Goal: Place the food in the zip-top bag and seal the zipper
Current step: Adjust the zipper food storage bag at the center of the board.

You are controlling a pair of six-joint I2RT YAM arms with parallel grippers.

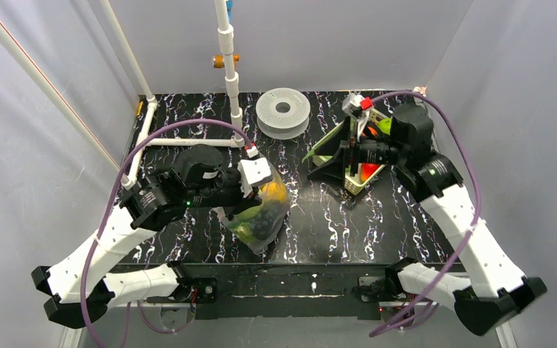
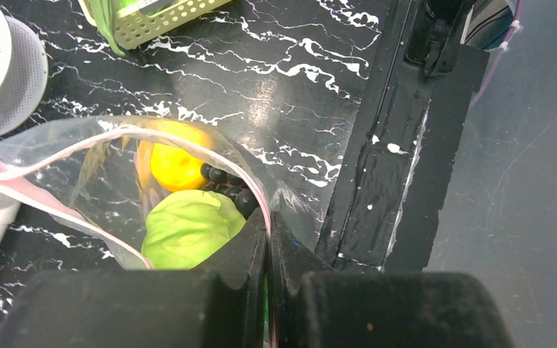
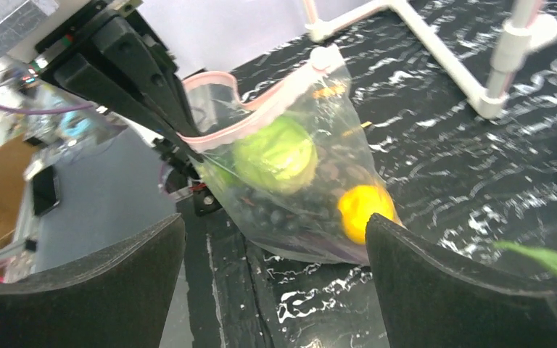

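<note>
Nearest me, my left hand [image 2: 268, 243] is pressed together on 1 end of the zipper [image 3: 261, 109]. It pinches the pink strip, so the zip-top bag [image 3: 297, 203] hangs from that corner while its belly seems to rest on the worktop [image 1: 333, 225]. I read that hold as a way to keep the mouth up and gaping: in the left wrist view the strip curves round in an open loop. Its other end sits by the white pipe frame [image 1: 188, 142]; I cannot tell whether it is hooked there.

Inside the bag I can see 3 things: a yellow piece [image 2: 174, 165], a pale green round head [image 2: 188, 228] and a dark purple piece [image 2: 225, 177] that looks knobbly, all settled toward the bottom.

Further out on the right, my right hand [image 3: 274, 239] is spread wide and holds nothing. It sits beside the yellow-green lattice basket [image 1: 359, 181], with its camera looking back at the bag. The basket is flat on the worktop, which I judge makes its contents easier to reach. A pale green stalk [image 1: 312, 154] pokes out at its left side, well apart from the bag. It looks like food not yet bagged, so sealing should wait.

At the far edge lies a white spool [image 1: 283, 111], clear of both arms.
</note>
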